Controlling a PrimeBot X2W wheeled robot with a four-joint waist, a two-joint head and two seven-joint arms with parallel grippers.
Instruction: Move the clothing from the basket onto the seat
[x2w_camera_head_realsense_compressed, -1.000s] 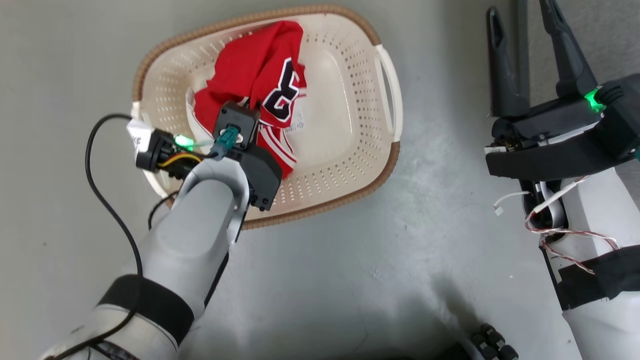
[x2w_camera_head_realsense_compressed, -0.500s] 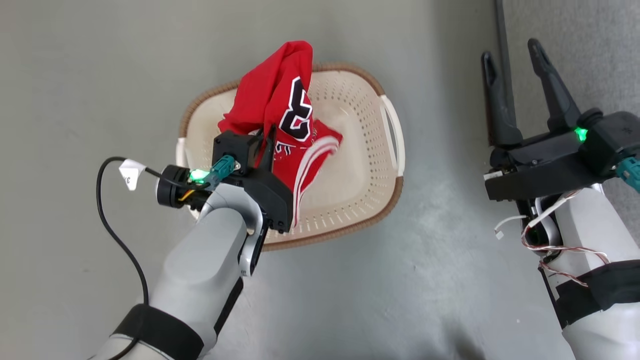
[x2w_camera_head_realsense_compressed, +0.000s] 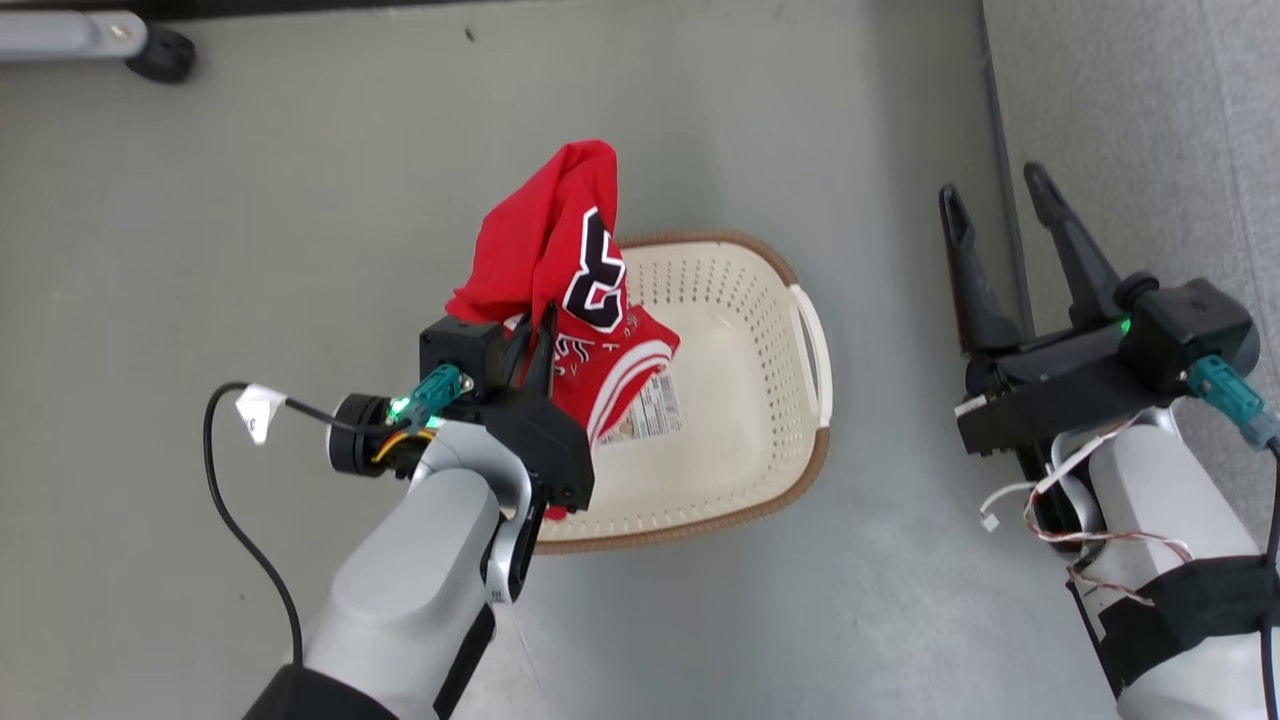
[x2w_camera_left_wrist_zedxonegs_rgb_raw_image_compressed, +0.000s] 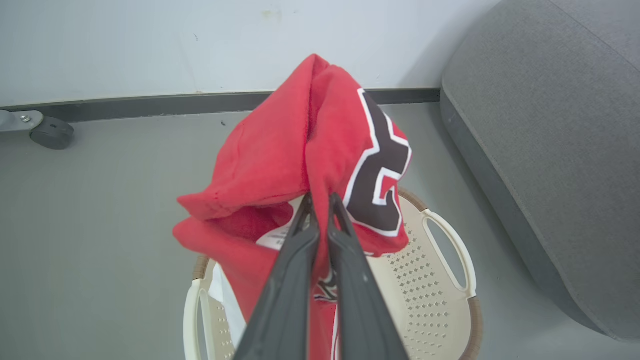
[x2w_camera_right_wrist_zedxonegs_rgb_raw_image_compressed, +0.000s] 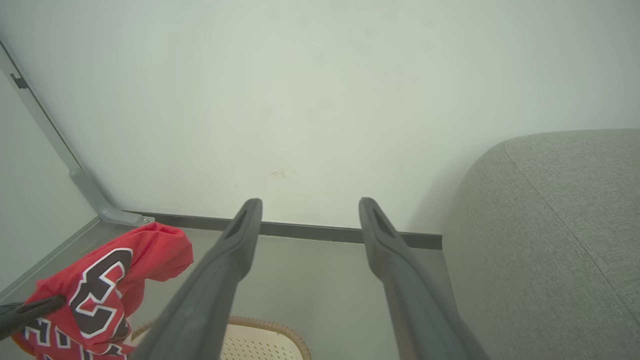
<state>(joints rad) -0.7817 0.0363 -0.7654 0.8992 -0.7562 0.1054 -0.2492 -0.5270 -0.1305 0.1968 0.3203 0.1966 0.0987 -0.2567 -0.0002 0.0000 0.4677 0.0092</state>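
Our left gripper (x2w_camera_left_wrist_zedxonegs_rgb_raw_image_compressed: 320, 199), bottom centre of the wrist frame, is clamped tight on a fold of the red clothing (x2w_camera_left_wrist_zedxonegs_rgb_raw_image_compressed: 300, 150). The clothing hangs bunched above the basket (x2w_camera_left_wrist_zedxonegs_rgb_raw_image_compressed: 425, 300); can't tell whether the hem clears the rim. Outward from there the seat (x2w_camera_left_wrist_zedxonegs_rgb_raw_image_compressed: 550, 150) lies at the frame's right edge, past the basket's handle. Our right gripper (x2w_camera_head_realsense_compressed: 988, 185), jaws wide & empty, sits nearer the seat, but the left arm has the load, so we reckon the carry goes rightward.
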